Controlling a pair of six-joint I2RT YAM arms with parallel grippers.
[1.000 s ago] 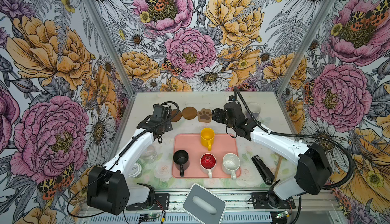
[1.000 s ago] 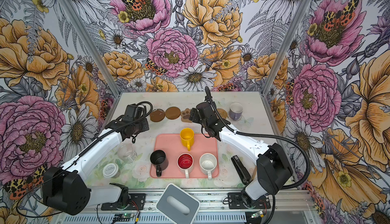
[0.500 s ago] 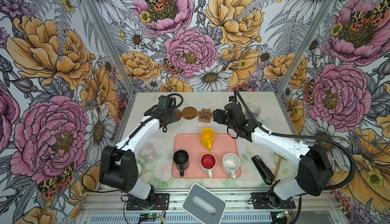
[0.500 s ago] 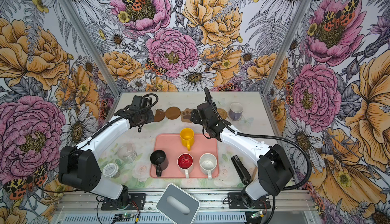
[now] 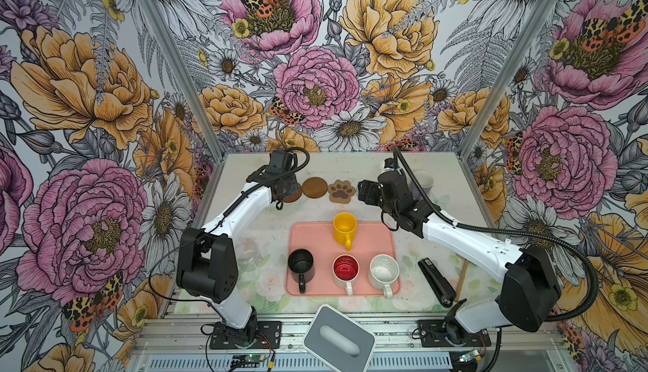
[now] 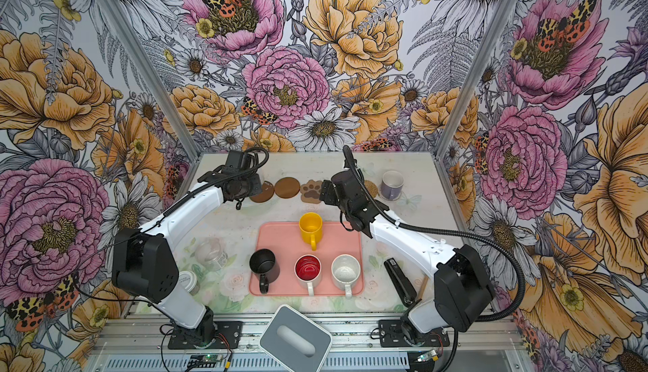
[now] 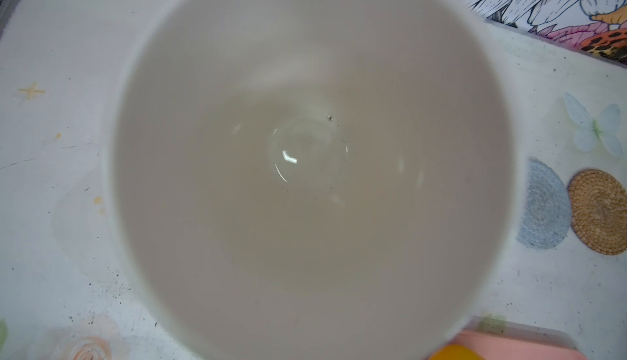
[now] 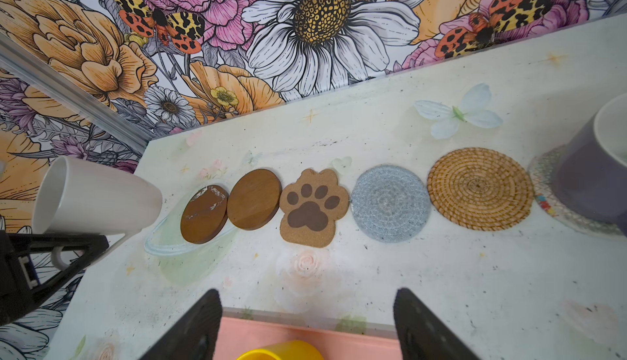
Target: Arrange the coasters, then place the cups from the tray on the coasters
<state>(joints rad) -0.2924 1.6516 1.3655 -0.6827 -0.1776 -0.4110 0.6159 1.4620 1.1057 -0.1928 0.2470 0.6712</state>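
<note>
On the tray's (image 5: 373,244) near side I see the black cup (image 5: 300,265), the red-lined cup (image 5: 345,269) and the speckled cup (image 5: 383,272). The yellow cup (image 5: 344,226) stands at its far edge. Over that edge my right gripper (image 8: 307,304) gapes wide. Beyond the tray lies the row of coasters (image 8: 310,207). Beyond its far-left corner my left gripper (image 8: 64,253) clamps the handle of the tilted cream-white cup (image 8: 98,198).

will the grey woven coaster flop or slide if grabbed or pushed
Probably soft: the grey woven coaster shows a coiled yarn-like weave, so it may bend if pinched at an edge. It looks thin and lies flat on the table, so a push would likely slide it, perhaps into the rattan coaster beside it.
</note>
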